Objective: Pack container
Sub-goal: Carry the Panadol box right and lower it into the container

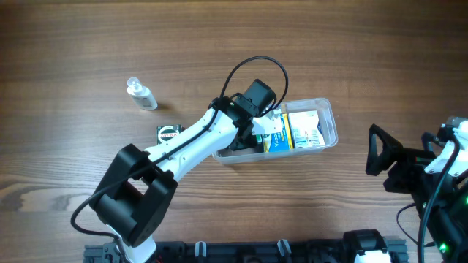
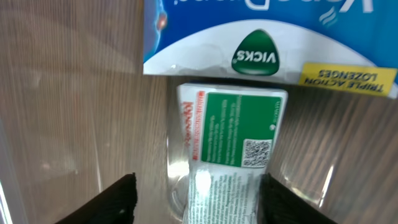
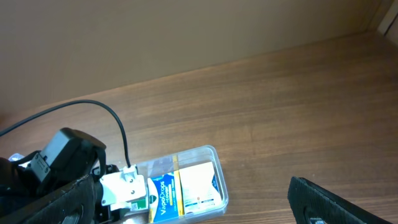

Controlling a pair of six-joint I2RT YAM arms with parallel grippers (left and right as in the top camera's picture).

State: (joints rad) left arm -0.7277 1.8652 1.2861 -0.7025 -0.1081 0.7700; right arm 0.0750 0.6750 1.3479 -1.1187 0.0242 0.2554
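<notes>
The clear container (image 1: 333, 124) lies right of the table's middle. In it lie a blue Vicks box (image 1: 276, 136) and a white and blue box (image 1: 304, 127). My left gripper (image 1: 245, 140) reaches down into the container's left end. In the left wrist view it (image 2: 198, 199) is open around a green and white box (image 2: 233, 137) that lies below the Vicks box (image 2: 267, 37); the left finger stands clear of it. My right gripper (image 1: 395, 164) is open and empty, right of the container. The container (image 3: 221, 180) also shows in the right wrist view.
A small clear bottle (image 1: 141, 95) lies at the left of the table. A small black and white item (image 1: 168, 134) lies beside the left arm. The table's front edge is close below the arms.
</notes>
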